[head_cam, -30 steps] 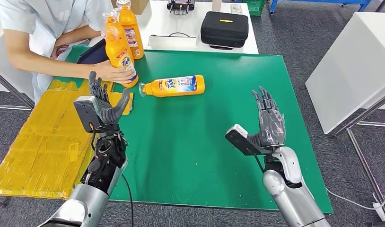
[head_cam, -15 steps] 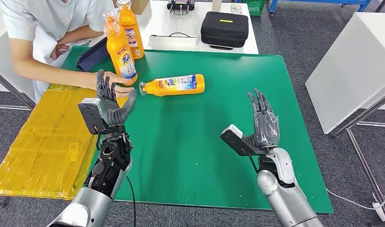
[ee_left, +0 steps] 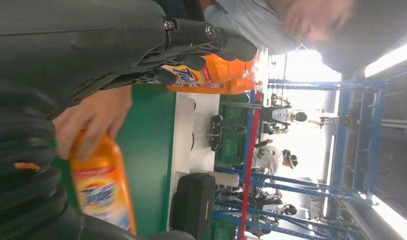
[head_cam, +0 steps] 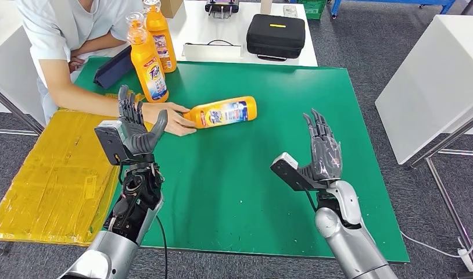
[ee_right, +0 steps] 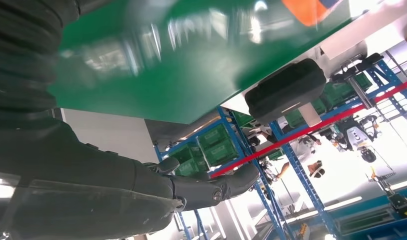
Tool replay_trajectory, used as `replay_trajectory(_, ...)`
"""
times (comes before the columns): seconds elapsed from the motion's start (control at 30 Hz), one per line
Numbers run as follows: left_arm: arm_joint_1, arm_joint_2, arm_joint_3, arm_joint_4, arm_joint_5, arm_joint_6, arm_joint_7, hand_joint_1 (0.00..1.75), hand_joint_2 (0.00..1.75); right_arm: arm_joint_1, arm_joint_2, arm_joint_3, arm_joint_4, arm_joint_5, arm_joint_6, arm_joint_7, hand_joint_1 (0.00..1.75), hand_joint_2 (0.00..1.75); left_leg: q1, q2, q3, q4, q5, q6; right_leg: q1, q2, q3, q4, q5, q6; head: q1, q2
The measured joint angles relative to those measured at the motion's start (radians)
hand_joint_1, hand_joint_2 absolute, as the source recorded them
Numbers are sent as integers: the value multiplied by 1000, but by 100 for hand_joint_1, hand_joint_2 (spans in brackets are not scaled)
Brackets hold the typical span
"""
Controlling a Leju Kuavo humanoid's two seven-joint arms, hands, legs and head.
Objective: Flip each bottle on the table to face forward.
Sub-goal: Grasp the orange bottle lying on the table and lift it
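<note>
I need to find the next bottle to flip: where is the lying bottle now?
In the head view the lying bottle is on the green mat, left of centre, its cap end under a person's hand, just beyond the robot's left hand.

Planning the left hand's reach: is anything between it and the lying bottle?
Yes. A person's hand grips the cap end of the lying bottle, directly between it and the raised, empty left hand. Otherwise only bare green mat lies between.
</note>
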Motion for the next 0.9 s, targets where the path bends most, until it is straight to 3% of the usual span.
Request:
replay_trajectory(0.37, 0, 0, -4, 0, 2, -15, 0, 0, 175, -2, 2, 0, 0, -6, 7, 2, 0, 175, 0, 0, 0, 0, 0, 0, 0, 0, 0, 0, 0, 0, 0, 0)
replay_trajectory(0.9, 26, 0, -62, -16, -4, -72, 0, 0, 175, 28, 5, -21, -20, -116, 105, -29, 0, 175, 0, 0, 0, 0, 0, 0, 0, 0, 0, 0, 0, 0, 0, 0)
